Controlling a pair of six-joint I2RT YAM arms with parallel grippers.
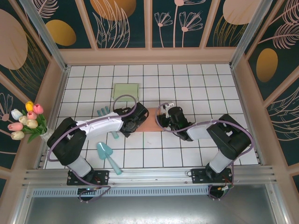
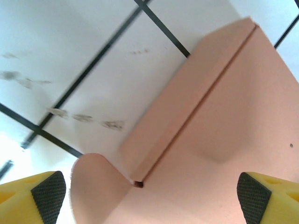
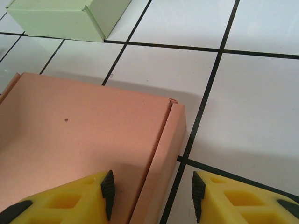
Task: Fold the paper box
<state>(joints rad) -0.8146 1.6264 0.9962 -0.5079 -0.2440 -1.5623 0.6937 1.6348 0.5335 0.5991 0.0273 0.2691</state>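
Paper box (image 1: 152, 123) lies flat at centre of table (image 1: 187, 79). Right gripper (image 3: 153, 196) jaws part-open astride its side flap (image 3: 172, 140), not pinching; left gripper (image 2: 149, 198) jaws wide apart over the opposite edge. Fold squarely along the crease (image 3: 155, 154), both sides evenly, to avoid buckling.

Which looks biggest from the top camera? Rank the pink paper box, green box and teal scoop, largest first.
1. pink paper box, though partly covered at both ends.
2. green box.
3. teal scoop: longer than the green box but much slimmer, so these two are close.
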